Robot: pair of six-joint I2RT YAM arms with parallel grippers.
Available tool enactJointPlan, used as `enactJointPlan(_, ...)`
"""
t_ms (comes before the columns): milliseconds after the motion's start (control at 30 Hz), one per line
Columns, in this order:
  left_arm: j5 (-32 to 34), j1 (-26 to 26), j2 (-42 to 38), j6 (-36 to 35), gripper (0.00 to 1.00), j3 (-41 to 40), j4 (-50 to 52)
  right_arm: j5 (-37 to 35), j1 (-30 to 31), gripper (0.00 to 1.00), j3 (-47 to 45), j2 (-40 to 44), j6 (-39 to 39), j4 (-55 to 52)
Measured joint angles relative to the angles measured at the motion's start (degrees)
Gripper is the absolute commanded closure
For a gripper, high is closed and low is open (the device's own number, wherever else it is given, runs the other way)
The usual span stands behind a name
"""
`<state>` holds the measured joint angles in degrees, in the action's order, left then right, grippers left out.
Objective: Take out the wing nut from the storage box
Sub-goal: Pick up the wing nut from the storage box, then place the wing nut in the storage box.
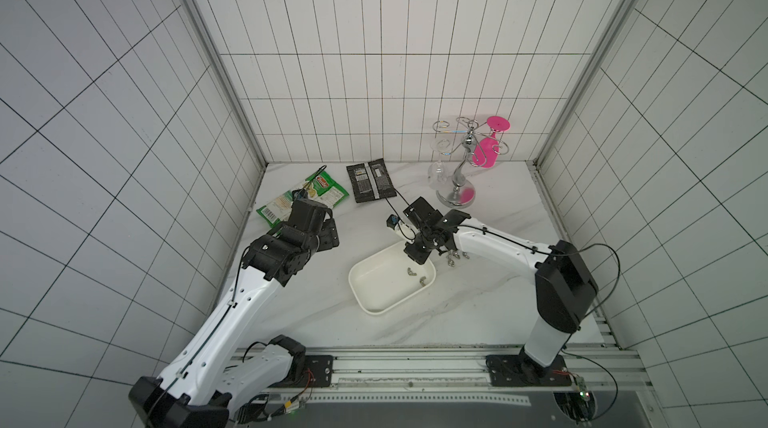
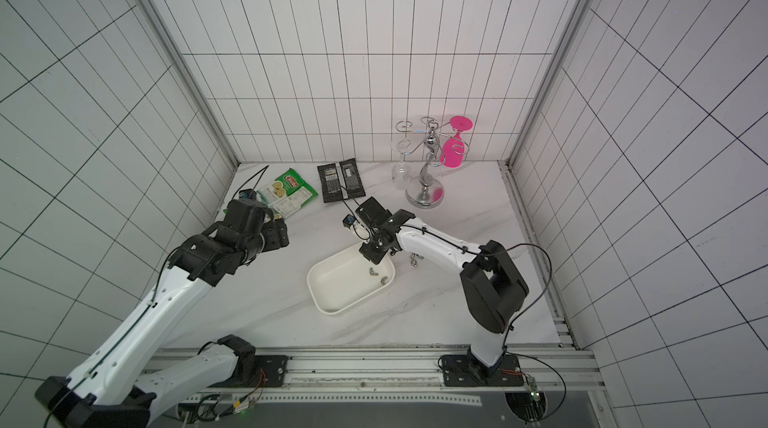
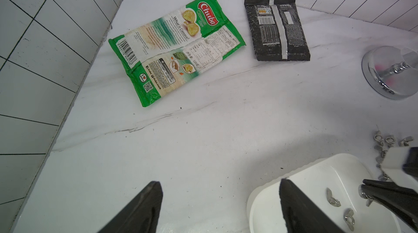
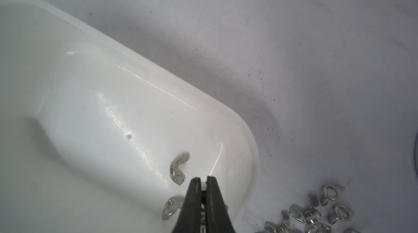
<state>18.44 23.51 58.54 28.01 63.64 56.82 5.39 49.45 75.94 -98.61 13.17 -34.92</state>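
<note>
wing nut (image 3: 368,201), small and silver, is pinched at the tips of the right gripper (image 3: 363,188) in the left wrist view. the jaws are closed on it well above the floor of the white storage box (image 3: 256,198). two other wing nuts (image 3: 332,199) lie on that floor. a heap of wing nuts (image 3: 382,145) lies on the desk (image 3: 226,130) just outside the box. the left gripper (image 3: 219,207) stands wide open with nothing in it. a green bag (image 3: 176,48) reads "chuba", "cassava" and "what is cassava?", with a barcode and a qr code. the print on the black packet (image 3: 277,28) is too small to read.

in the right wrist view the right gripper (image 4: 204,179) shows only a pale sliver of the nut between its nearly meeting fingers.

in both top views the storage box (image 1: 374,308) lies mid-desk. from it the green bag (image 1: 322,191) is at 11 o'clock, the black packet (image 1: 371,186) at 12, and a chrome glass rack (image 1: 457,180) with a hanging pink glass (image 1: 486,153) at 1. the heap (image 1: 455,257) is at 2, just beside the box. the left gripper (image 1: 332,238) hangs at 10. the held nut is too small to make out there. the desk is white, marble-look, grey-veined and speckled. white tiles with dark grout wall three sides, and a metal rail (image 1: 415,367) runs along the front.
</note>
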Motion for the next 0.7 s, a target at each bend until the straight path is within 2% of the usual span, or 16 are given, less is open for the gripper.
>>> enactJointPlan(233, 0.0, 0.0, 0.0, 0.0, 0.15, 0.0, 0.0, 0.7, -6.6, 0.94, -3.9, 8.2, -4.9, 0.6)
enactJointPlan(400, -0.1, 0.0, 0.6, 0.0, 0.16, 0.0, -0.2, 0.7, -10.5, 0.94, -7.0, 10.1, -8.0, 0.1)
enactJointPlan(567, -0.3, 0.0, 0.9, 0.0, 0.15, 0.0, -0.4, 1.2, -10.0, 0.94, -7.3, 10.1, -9.6, -0.5)
enactJointPlan(700, -0.3, 0.0, 0.9, 0.0, 0.15, 0.0, -0.4, 0.9, -7.3, 0.94, -5.9, 8.5, -10.0, -1.1)
